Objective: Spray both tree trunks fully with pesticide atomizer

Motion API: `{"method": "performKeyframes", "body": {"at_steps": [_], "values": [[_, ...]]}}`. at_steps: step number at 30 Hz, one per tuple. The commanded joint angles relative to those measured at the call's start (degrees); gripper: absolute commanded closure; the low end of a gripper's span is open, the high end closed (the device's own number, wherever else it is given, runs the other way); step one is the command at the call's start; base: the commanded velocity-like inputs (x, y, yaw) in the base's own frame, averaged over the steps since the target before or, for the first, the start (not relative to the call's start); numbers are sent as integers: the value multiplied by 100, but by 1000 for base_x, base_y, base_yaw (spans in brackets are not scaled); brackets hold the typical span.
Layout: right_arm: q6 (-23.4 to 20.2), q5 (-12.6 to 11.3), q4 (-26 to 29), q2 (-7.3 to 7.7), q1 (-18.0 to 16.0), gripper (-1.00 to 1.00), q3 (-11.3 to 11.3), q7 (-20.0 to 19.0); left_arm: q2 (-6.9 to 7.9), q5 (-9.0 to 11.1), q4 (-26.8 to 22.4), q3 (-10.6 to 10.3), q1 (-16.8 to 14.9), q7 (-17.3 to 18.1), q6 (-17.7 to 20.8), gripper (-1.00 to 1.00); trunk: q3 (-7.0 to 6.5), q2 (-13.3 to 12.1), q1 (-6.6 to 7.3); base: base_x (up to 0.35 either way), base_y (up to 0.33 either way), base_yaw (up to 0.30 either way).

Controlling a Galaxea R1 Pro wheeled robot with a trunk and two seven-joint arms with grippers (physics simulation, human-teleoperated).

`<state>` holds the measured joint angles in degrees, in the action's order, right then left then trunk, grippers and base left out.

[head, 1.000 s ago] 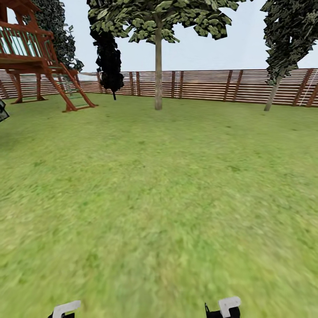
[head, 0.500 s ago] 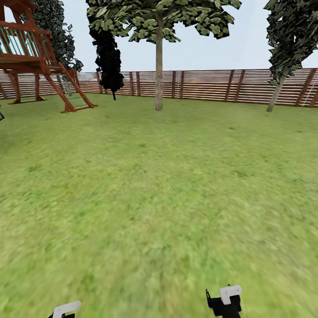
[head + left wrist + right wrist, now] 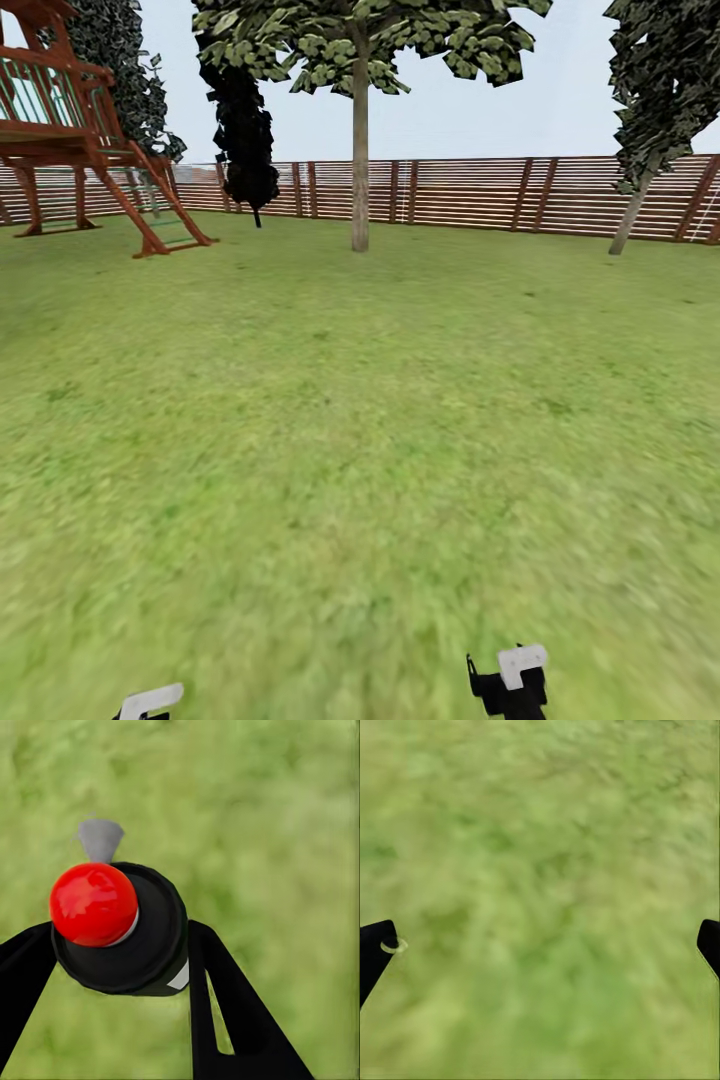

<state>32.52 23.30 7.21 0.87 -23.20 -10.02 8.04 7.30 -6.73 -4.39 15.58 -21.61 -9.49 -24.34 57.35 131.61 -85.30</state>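
**A:** Start at the far left. What stands there?

**B:** A red playset (image 3: 75, 130) with a ladder, at the far left edge of the lawn (image 3: 360, 450). Just right of it hangs a narrow near-black conifer (image 3: 243, 130) in front of the brown slat fence (image 3: 470, 192).

**A:** And the trees?

**B:** One tree (image 3: 360, 60) stands far off, about centre, its pale trunk (image 3: 360, 170) upright and bare low down. A second tree (image 3: 665, 80) is at the far right, its trunk (image 3: 632, 215) leaning.

**A:** Where is the pesticide atomizer?

**B:** In the left gripper (image 3: 120, 960). The left wrist view shows the pesticide atomizer (image 3: 120, 926), a black round body with a red knob and a grey nozzle, sitting between the two black fingers (image 3: 232, 1012), which press against its sides. Grass is blurred beneath it.

**A:** The right gripper?

**B:** The right gripper (image 3: 540, 945) has its fingertips (image 3: 375, 945) spread wide apart, nothing between them but grass. In the head view it shows near, low and to the right, above the lawn.
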Motion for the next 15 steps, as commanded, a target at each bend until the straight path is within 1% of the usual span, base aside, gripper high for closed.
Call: {"method": "performKeyframes", "body": {"at_steps": [1, 6, 15], "values": [[0, -5, 0, 0, 0, -100, 0, 3, 0, -3, -1, -3, 4, 0, 0, 100, 0, 0, 0, 339, 0, 0], [0, -26, -6, -15, 0, -100, -7, 5, 0, -4, -1, -3, 7, 0, 0, 100, 0, 0, 0, 339, 0, 0], [0, -36, 0, 15, 0, -100, -25, 2, 0, -4, -1, -3, 8, 0, 0, 100, 0, 0, 0, 340, 0, 0]]}}
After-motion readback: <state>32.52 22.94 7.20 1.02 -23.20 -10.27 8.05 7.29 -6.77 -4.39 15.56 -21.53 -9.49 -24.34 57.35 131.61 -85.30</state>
